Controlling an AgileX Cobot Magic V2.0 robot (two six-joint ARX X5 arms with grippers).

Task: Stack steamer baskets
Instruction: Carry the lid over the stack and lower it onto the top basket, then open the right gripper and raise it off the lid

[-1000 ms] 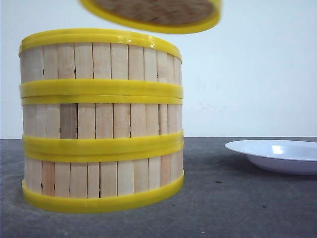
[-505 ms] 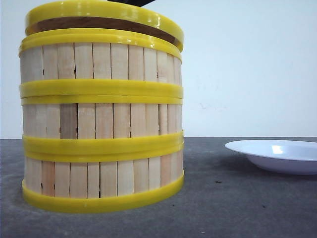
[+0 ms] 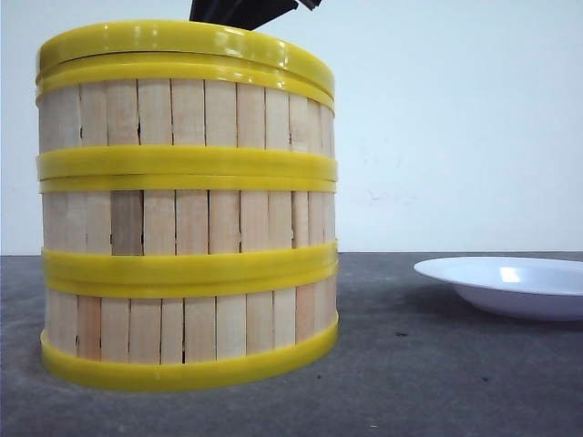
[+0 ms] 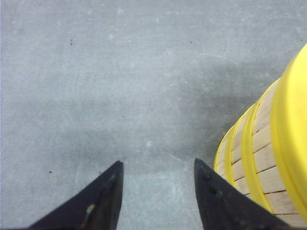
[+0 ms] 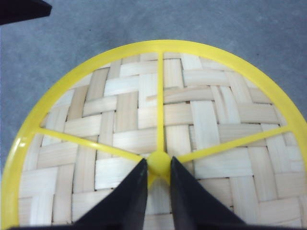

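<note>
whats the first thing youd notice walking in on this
A tall stack of three steamer baskets fills the left of the front view, capped by a woven lid. The right gripper is closed on the lid's yellow knob. A white plate sits to the stack's right.

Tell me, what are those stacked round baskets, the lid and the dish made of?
Steamer baskets: pale matte wooden slats, grain and gaps visible, with glossy yellow rims, probably plastic. Lid: woven pale strips, seemingly bamboo or wood, in a yellow plastic-looking frame. Plate: shiny white, ceramic or plastic; I can't tell which.
</note>
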